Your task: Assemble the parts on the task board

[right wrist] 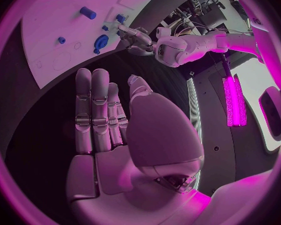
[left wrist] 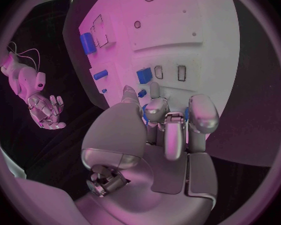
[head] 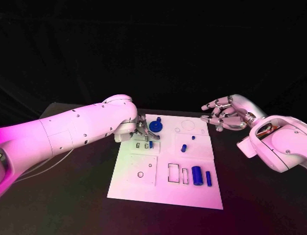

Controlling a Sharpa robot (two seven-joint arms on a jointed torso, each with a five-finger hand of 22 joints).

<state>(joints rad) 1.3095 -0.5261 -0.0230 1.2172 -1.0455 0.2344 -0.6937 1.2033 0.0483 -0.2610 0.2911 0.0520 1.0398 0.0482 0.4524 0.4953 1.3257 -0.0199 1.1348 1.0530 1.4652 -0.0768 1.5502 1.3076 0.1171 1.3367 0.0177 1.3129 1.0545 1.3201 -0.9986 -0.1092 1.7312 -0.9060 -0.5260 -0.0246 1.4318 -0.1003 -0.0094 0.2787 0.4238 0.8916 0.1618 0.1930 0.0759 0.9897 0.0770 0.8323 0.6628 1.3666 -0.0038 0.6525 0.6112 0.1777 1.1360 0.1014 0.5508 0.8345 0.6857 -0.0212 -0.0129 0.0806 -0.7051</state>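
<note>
The white task board (head: 135, 182) lies mid-table. My left hand (head: 140, 131) hovers over its far left part, fingers curled beside a round blue part (head: 157, 128). In the left wrist view, blue of that part (left wrist: 145, 113) shows between the fingertips (left wrist: 172, 127). The right wrist view shows the round part (right wrist: 101, 41) apart from the left hand (right wrist: 133, 35). My right hand (head: 224, 115) hangs off the board's far right corner, fingers half curled and empty. A blue cylinder (head: 196, 173) and a thin blue bar (head: 208, 178) lie near the board's front right.
Two small blue pieces (head: 183, 147) (head: 193, 138) and a short peg (head: 150, 144) sit mid-board. Outlined slots (head: 174, 172) and holes (head: 140, 174) mark the board's front half. Black table (head: 266, 205) surrounds the board, and dark cloth hangs behind.
</note>
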